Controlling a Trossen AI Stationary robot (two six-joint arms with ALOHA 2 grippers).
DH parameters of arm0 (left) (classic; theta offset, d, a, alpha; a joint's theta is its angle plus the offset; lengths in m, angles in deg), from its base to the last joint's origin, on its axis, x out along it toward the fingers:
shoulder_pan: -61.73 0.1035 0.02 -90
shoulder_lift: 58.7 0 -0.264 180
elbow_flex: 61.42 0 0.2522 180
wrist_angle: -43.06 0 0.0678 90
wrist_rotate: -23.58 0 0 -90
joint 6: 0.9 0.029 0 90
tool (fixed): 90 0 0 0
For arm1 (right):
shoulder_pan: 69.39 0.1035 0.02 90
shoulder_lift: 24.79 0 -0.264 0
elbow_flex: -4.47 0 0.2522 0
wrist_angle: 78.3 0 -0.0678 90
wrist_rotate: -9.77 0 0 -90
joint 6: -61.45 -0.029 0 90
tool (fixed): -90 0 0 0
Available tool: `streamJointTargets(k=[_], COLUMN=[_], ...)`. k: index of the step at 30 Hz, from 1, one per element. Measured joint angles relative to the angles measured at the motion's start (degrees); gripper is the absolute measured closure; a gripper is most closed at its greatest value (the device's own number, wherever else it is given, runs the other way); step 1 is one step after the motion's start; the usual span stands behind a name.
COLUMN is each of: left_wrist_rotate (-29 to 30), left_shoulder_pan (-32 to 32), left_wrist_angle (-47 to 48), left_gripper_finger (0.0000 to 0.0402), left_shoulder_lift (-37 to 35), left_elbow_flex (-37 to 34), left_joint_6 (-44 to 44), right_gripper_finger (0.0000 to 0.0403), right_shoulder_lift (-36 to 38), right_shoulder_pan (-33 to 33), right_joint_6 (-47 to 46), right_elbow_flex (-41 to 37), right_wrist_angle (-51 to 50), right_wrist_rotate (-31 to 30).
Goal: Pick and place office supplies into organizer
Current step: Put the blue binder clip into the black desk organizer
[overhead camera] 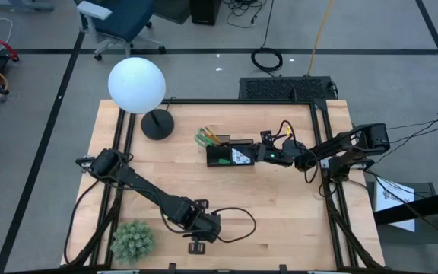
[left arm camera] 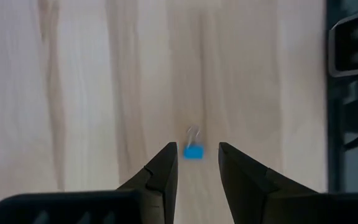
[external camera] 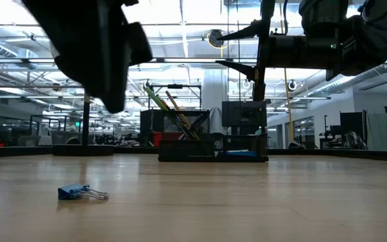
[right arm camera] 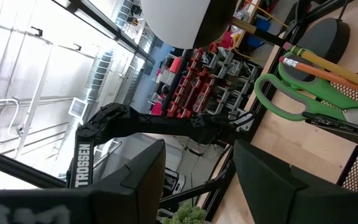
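Note:
A small blue binder clip [external camera: 79, 193] lies on the wooden table near its front edge. My left gripper [left arm camera: 197, 148] hangs above it, pointing steeply down and open. Its fingertips stand well above the clip [left arm camera: 193, 151] without touching it. In the high view this gripper [overhead camera: 198, 245] hides the clip. The black mesh organizer [overhead camera: 230, 156] stands mid-table, with green-handled scissors [right arm camera: 291, 93] and orange pencils [right arm camera: 328, 65] upright in it. My right gripper [overhead camera: 261, 154] hovers above the organizer's right half, open [right arm camera: 197, 168], with nothing between its fingers.
A white globe lamp [overhead camera: 136, 84] on a round black base [overhead camera: 157, 124] stands at the far left. A fuzzy green plant ball [overhead camera: 132, 240] sits at the near left corner, next to my left arm. Bare wood lies between the clip and the organizer [external camera: 210, 146].

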Motion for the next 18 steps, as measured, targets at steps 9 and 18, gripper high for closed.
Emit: streamJointTargets(k=[9, 18], left_wrist_rotate=[1.6, 1.6], left_shoulder_pan=[-1.1, -2.2], left_wrist_angle=[-0.5, -0.4], left_gripper_finger=[0.0293, 0.0293], left_shoulder_lift=[0.4, 2.9], left_elbow_flex=[0.0, -0.3], left_joint_6=[-3.9, -4.5], right_gripper_finger=[0.0222, 0.0222], right_shoulder_lift=[0.0, 0.0], right_shoulder_pan=[0.0, 0.0], right_joint_6=[0.0, 0.0], right_elbow_flex=[0.0, 0.0], right_wrist_angle=[0.0, -0.3], right_wrist_rotate=[0.0, 0.0])
